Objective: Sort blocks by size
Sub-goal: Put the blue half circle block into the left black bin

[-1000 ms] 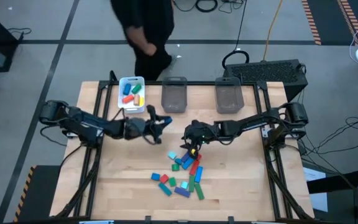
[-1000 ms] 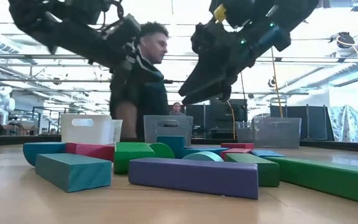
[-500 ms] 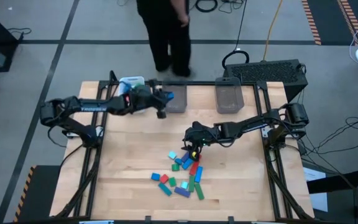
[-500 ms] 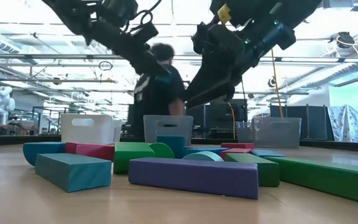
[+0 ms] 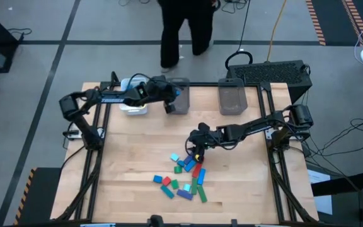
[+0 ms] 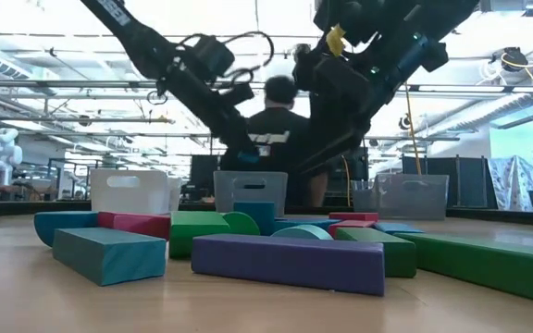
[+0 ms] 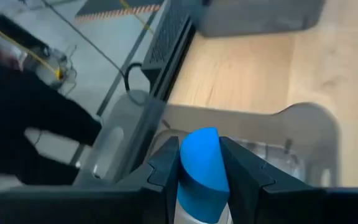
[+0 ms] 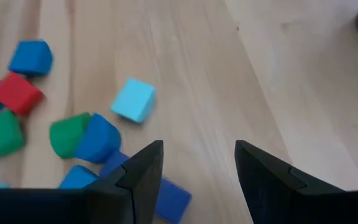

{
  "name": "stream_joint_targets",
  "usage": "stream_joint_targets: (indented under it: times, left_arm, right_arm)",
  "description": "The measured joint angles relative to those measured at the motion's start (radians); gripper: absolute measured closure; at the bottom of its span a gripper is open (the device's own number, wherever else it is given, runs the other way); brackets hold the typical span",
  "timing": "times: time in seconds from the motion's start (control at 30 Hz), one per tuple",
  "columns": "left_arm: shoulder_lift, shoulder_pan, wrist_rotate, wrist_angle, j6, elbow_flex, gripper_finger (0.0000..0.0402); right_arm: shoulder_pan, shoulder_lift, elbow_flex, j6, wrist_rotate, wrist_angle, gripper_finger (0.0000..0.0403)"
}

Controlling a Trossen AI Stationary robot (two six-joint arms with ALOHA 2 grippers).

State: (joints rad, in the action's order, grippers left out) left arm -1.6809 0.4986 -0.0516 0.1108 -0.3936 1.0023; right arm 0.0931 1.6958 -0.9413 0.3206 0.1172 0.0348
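My left gripper (image 5: pixel 174 98) is at the table's far side, over the left grey bin (image 5: pixel 180 108), shut on a blue block (image 7: pixel 199 163) with a rounded end. The bin's rim (image 7: pixel 303 127) shows just beyond the block in the left wrist view. My right gripper (image 5: pixel 196 150) stands open above the far end of the pile of blocks (image 5: pixel 184 175), which lie loose on the wooden table. Past its fingers (image 8: pixel 143 169) lie a light blue cube (image 8: pixel 133 99), a red cube (image 8: pixel 16 92) and green and blue blocks, none of them touched. My left gripper pinches the blue block between its two fingers, which lie against the block's two opposite flat sides (image 7: pixel 184 182). The block's rounded end sticks out past the fingertips (image 7: pixel 165 168). The gripper slants downward toward the table's right side, and the block is lifted clear, above the bin.
A white tray (image 5: pixel 131 108) with coloured blocks sits at the far left, partly under my left arm. A second grey bin (image 5: pixel 232 99) stands at the far right. A person (image 5: pixel 184 25) stands just beyond the far edge. Bare wood lies left of the pile.
My left gripper has swung from the middle of the table toward the far edge and a little to the right, rolling as it went, and has carried the blue block to above the left grey bin. The person has walked to the right.
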Motion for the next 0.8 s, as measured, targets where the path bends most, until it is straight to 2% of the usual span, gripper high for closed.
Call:
stream_joint_targets:
  times: [0.1, 0.23, 0.4, 0.8]
  left_arm:
    - [-0.036, 0.019, 0.010, 0.000, 0.028, 0.013, 0.0304]
    - [-0.074, 0.047, 0.075, -0.023, 0.074, 0.034, 0.0304]
    - [-0.094, 0.062, 0.075, -0.046, 0.119, 0.049, 0.0299]
    - [-0.095, 0.064, 0.057, -0.045, 0.153, 0.049, 0.0180]
  right_arm:
    - [0.007, 0.000, 0.004, 0.000, 0.020, 0.018, 0.0215]
    - [0.007, 0.000, 0.046, 0.000, 0.019, -0.015, 0.0215]
    - [0.007, 0.001, 0.104, 0.028, 0.018, -0.064, 0.0215]
    - [0.007, 0.001, 0.148, 0.035, 0.013, -0.133, 0.0215]
